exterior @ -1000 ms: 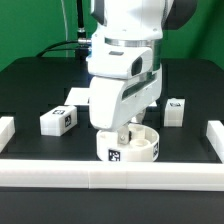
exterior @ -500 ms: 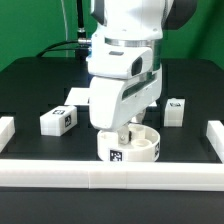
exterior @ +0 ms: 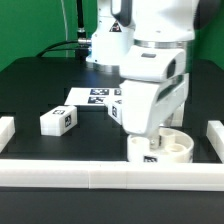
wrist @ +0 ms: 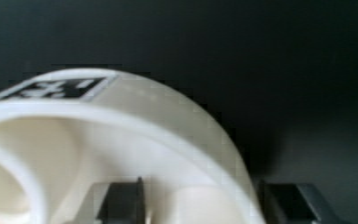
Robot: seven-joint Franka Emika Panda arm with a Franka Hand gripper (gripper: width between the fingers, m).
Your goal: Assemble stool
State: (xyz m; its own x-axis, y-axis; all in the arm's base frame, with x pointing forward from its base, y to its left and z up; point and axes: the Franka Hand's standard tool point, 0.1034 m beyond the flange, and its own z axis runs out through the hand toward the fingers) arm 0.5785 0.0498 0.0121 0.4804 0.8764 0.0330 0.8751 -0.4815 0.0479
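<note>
The end effector (exterior: 150,138) is down at the exterior view's right, close to the front, and I read it as clamped on the rim of the stool's round seat (exterior: 170,150). The arm's white body blocks most of the grip from this camera. The seat sits just behind the front rail (exterior: 100,176), near that rail's right end. I can't tell from here whether it rests on the black desk (exterior: 30,90) or is lifted slightly clear of it. One block leg (exterior: 58,120) lies on its own well off to the exterior view's left, with its marker tag facing the camera. The marker board (exterior: 98,96) lies flat farther back, partly hidden by the arm. Short side rails (exterior: 6,128) close off the desk at both ends. From the wrist view I get the grip itself: the end effector (wrist: 208,200) has its two dark fingers (wrist: 119,203) on either side of the seat's (wrist: 176,120) curved white wall. They are drawn in against it, one inside the hollow and one outside. A blurred square tag (wrist: 60,88) shows on the rim farther along, and everything beyond the seat is dark desk.
</note>
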